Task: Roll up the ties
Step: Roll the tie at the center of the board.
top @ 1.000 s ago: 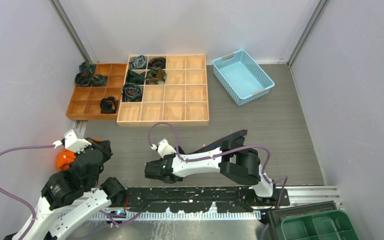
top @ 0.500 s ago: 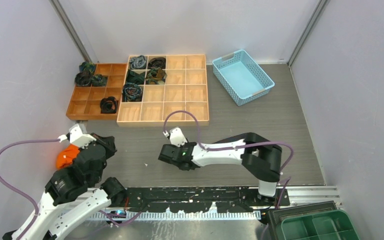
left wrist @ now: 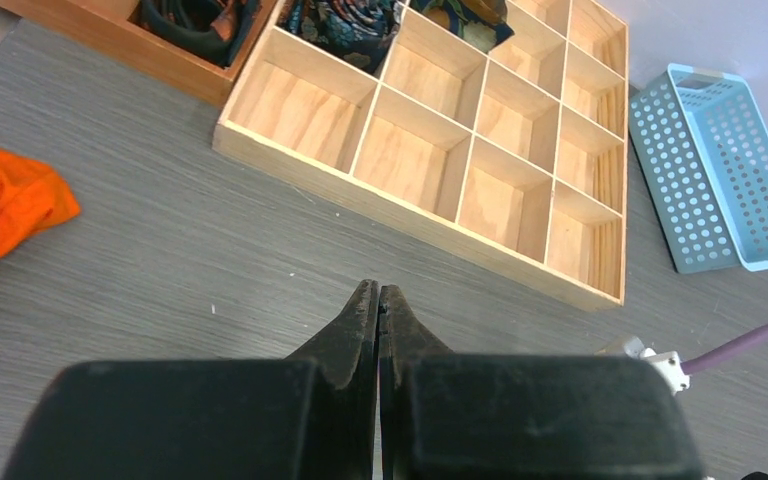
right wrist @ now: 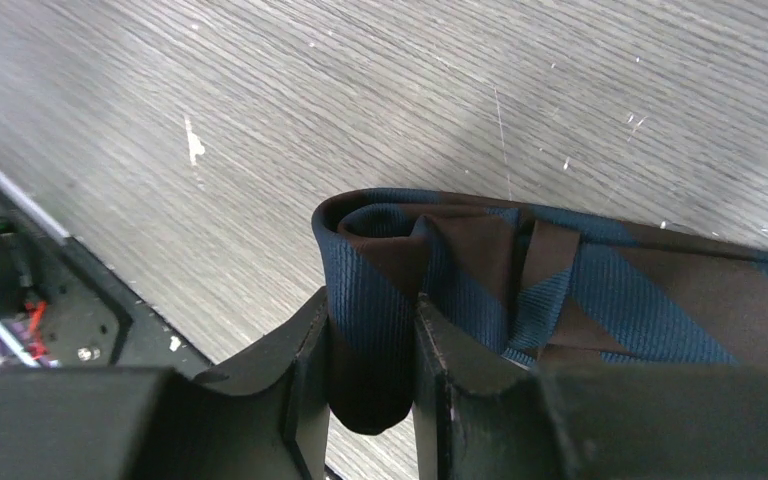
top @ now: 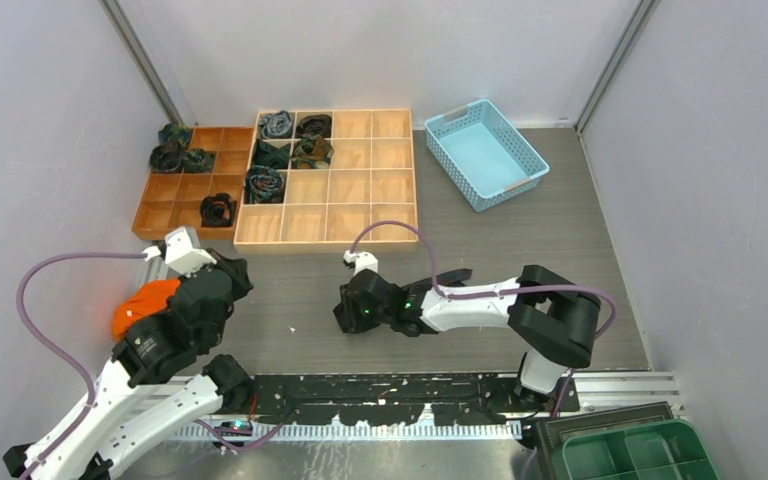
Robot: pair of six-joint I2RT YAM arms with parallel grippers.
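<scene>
My right gripper (top: 353, 312) is shut on a navy and brown striped tie (right wrist: 560, 280), pinching its folded, partly coiled end between the fingertips (right wrist: 372, 320) just above the grey floor. A short dark stretch of that tie (top: 450, 277) shows beside the right forearm in the top view. My left gripper (top: 230, 272) is shut and empty, its tips (left wrist: 378, 292) over bare floor in front of the light wooden tray (left wrist: 400, 215). Several coiled ties (top: 265, 184) sit in the trays' far-left compartments.
The light wooden tray (top: 325, 243) and a darker tray (top: 170, 234) stand at the back left. A blue basket (top: 485, 152) is at the back right. An orange rounded object (top: 140, 305) lies by the left arm. A green bin (top: 640, 450) is at the near right corner.
My right gripper has closed on the tie end. My left gripper has moved forward and right, toward the trays.
</scene>
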